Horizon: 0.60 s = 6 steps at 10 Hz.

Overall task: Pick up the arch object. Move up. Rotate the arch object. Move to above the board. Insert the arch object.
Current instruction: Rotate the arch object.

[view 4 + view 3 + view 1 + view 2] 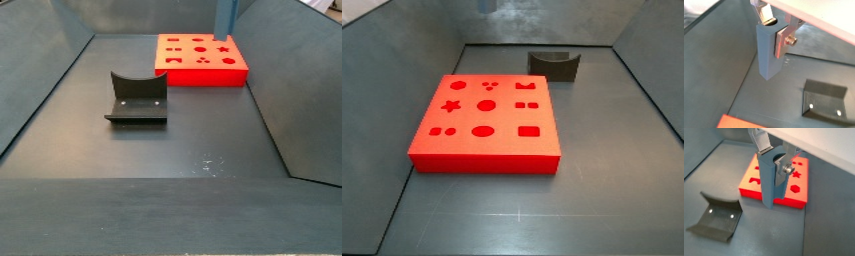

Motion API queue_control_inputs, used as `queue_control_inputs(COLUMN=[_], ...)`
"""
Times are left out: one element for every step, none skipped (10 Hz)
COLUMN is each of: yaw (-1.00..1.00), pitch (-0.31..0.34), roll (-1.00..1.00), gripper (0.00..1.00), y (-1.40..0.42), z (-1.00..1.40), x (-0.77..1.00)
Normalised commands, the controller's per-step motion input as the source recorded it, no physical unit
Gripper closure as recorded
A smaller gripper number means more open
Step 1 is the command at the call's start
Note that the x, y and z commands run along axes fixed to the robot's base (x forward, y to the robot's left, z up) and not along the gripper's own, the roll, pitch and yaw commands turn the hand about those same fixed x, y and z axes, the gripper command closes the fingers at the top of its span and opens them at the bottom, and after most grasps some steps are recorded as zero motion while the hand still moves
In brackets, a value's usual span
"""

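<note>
The gripper (pixel 777 159) is clamped on the arch (pixel 767 180), which hangs upright and clear of the floor (pixel 160 150). In a side view the arch (pixel 225 18) shows above the board's far right corner. The board (pixel 486 120) lies near the floor's far end, with the fixture (pixel 136 97) well apart from it. The carry to above the board looks nearly done. Next, the arch must line up over its cut-out, which I can pick out, then go straight down.
</note>
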Motion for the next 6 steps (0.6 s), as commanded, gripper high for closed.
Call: queue_control_inputs(yaw=[-0.6,-0.32,-1.0,-1.0,-1.0,-1.0], pitch=[-0.032,-0.02,-0.006,-0.004,-0.004,-0.004], roll=[0.01,0.01,0.0,0.0,0.0,0.0], gripper=[1.0,1.0,1.0,1.0,1.0,1.0], y=[0.02,0.01,-0.04,-0.04,-0.02,-0.01], z=[-0.03,-0.02,0.0,0.0,0.0,0.0], x=[0.01,0.01,0.04,0.03,0.03,0.03])
